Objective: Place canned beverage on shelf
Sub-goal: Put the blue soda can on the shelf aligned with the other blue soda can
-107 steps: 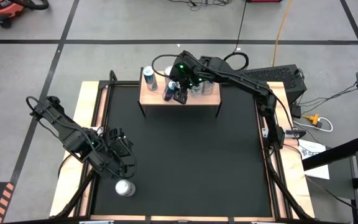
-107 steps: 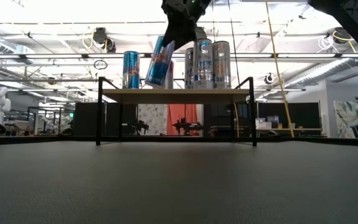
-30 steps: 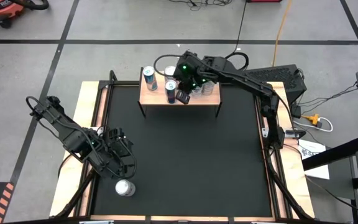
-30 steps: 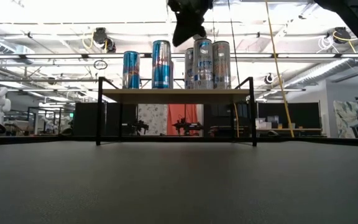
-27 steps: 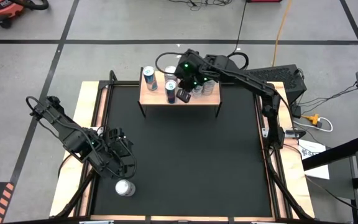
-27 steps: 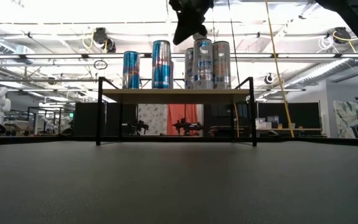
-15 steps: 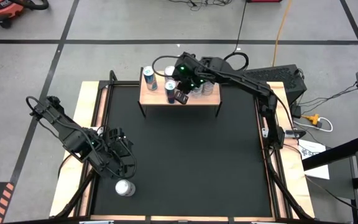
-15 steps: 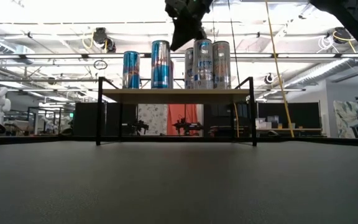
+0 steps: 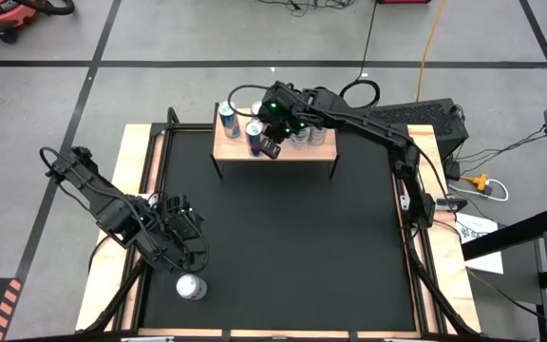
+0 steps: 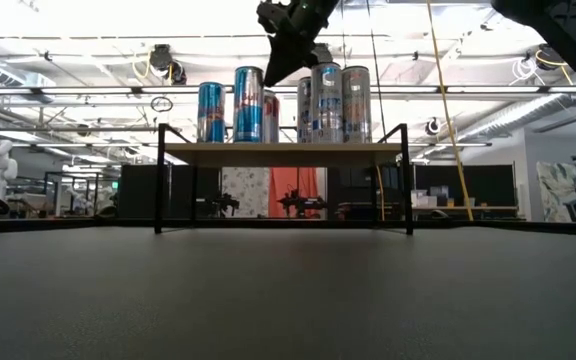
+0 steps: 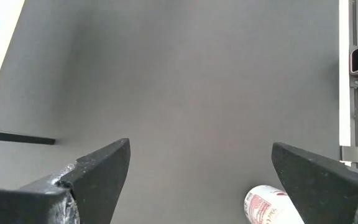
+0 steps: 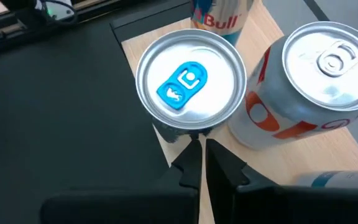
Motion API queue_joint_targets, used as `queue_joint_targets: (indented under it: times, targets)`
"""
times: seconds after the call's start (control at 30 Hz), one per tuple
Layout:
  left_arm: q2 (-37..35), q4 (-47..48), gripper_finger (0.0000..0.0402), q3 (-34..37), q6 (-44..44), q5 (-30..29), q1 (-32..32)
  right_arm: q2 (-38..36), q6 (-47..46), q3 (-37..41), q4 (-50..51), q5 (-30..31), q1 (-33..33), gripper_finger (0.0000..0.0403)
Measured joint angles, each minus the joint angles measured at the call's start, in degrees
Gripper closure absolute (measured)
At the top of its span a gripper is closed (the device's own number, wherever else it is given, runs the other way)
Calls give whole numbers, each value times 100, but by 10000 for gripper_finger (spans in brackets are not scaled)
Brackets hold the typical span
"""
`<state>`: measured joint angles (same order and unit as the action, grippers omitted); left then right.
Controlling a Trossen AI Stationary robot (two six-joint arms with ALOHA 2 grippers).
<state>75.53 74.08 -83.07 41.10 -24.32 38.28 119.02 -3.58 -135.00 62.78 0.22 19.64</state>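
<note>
The shelf [image 9: 273, 155] stands at the table's far edge, its pale wood top [image 10: 283, 153] bearing several upright cans. One tall blue-and-silver can [image 10: 249, 104], with a blue tab on its lid [image 12: 190, 84], stands left of the middle. My right gripper [image 12: 198, 149] is shut and sits at that can's upper right side [image 9: 268, 145]. My left gripper [image 11: 201, 165] hangs open over the table's near left part. A white-and-red can [image 9: 190, 286] lies on the mat just to the near side of it. My right gripper lies with its shut fingertips [image 12: 191, 155] against the blue-tab can's side wall just under the rim [image 12: 185, 134], on the side facing the table's right and near edges. The fingers slant down from the far right. The can stands upright on the shelf top.
A blue can [image 9: 227, 119] stands at the shelf's left end and silver cans [image 9: 310, 133] at its right; a white-and-orange can [image 12: 319, 68] is close beside the pushed one. The black mat [image 9: 283, 247] lies between shelf and near edge.
My right gripper has gone toward the table's left edge and a little down. The blue-tab can has slid left along the shelf top with it, still upright, and now stands closer to the blue can at the left end.
</note>
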Motion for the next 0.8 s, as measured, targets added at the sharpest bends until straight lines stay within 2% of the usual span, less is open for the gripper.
queue_joint_targets:
  times: [0.17,0.3,0.8]
  targets:
    - [0,-1,8,0,0,0,-2,6,-30,0,16,64,17,399]
    - [0,0,8,0,0,0,0,17,-168,0,59,446,20,399]
    - [0,0,8,0,0,0,0,17,-240,0,-258,316,44,399]
